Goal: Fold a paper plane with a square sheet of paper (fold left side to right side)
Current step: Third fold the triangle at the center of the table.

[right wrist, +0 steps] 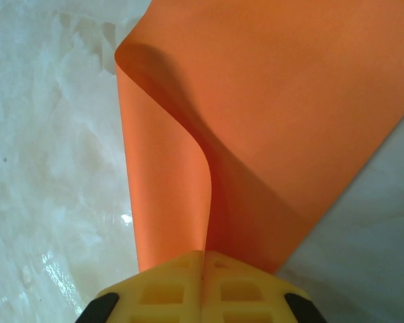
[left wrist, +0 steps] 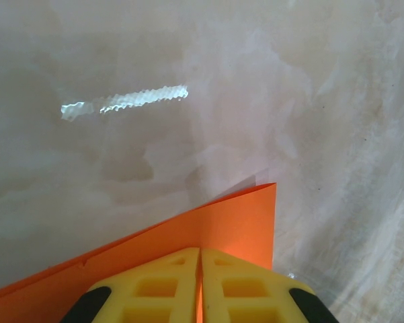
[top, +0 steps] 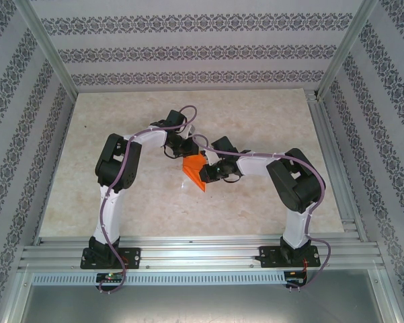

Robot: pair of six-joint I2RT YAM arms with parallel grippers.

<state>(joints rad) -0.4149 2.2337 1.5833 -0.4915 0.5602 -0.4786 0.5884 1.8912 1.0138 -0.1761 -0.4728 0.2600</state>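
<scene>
The left gripper (left wrist: 200,266) and the right gripper (right wrist: 203,266) each have their yellow jaws pinched tight on the square sheet of paper (right wrist: 275,121), apparently at separate edges so the sheet rests on the table between them, likely ready to carry one side across onto the other. The right wrist view reveals the sheet bowing into a soft, uncreased loop, where the left wrist view gives a flat corner over the table (left wrist: 121,168); from above it sits mid-table between both grippers

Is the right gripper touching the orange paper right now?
Touching. In the right wrist view the right gripper is clamped shut on the orange paper, which curls up out of the seam where its jaws meet.
</scene>
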